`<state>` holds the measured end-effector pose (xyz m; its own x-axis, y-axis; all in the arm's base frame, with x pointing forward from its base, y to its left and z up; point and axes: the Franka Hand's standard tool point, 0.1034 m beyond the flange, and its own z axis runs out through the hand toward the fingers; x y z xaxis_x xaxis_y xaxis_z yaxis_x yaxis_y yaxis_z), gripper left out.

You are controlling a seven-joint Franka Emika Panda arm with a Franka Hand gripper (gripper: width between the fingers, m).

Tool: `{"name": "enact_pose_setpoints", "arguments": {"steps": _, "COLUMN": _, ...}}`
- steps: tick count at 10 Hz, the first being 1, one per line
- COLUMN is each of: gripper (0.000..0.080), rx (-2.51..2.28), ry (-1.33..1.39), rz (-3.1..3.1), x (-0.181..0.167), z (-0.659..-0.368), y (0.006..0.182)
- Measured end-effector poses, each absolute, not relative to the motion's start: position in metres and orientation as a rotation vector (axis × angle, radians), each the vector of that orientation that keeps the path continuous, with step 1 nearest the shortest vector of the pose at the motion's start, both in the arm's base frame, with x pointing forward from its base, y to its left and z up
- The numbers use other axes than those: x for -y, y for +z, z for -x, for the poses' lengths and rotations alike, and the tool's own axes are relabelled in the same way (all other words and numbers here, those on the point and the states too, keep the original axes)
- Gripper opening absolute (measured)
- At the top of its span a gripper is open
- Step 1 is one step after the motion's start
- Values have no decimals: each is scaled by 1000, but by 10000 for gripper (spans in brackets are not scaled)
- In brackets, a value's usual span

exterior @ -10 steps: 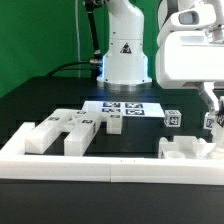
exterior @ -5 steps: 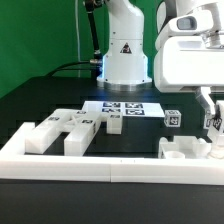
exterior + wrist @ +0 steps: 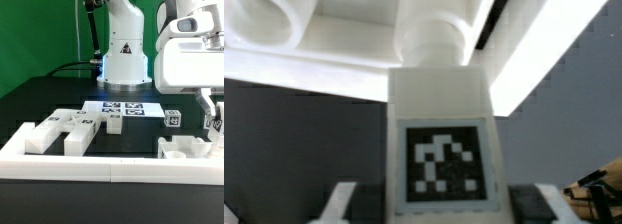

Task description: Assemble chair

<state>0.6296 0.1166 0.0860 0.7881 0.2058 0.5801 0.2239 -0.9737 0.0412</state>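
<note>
Set in from the front edge of the black table (image 3: 30, 105), a long low white border rail (image 3: 60, 165) runs across the exterior view. Just behind it, toward that view's left, several chunky white plastic chair blocks (image 3: 62, 130) with small black-and-white tags lie close together. Toward the right sits a low white chair piece with round sockets (image 3: 185, 150). Above that piece, the two-finger gripper (image 3: 212, 130) points down and is pinched on a narrow white tagged post (image 3: 441, 110). In the wrist view the post's tag sits between the pale fingers (image 3: 342, 204). The post's lower end reaches the socketed piece, but I cannot tell whether it is seated. Farther back stand a small white tagged cube (image 3: 172, 118) and the marker board (image 3: 125, 107), then the arm's white base (image 3: 125, 50) before a green backdrop (image 3: 40, 30).
</note>
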Motion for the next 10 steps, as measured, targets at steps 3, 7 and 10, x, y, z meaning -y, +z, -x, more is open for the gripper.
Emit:
{"name": "enact_pose_setpoints", "arguments": {"steps": 3, "gripper": 290, "rx": 357, "ry": -936, "rz": 2946, "x": -117, "z": -628, "y": 78}}
{"name": "enact_pose_setpoints", "arguments": {"steps": 7, "gripper": 290, "rx": 362, "ry": -958, "rz": 2940, "x": -117, "z": -629, "y": 78}}
{"name": "enact_pose_setpoints", "arguments": {"steps": 10, "gripper": 290, "rx": 385, "ry": -955, "rz": 2944, "x": -116, "z": -629, "y": 78}}
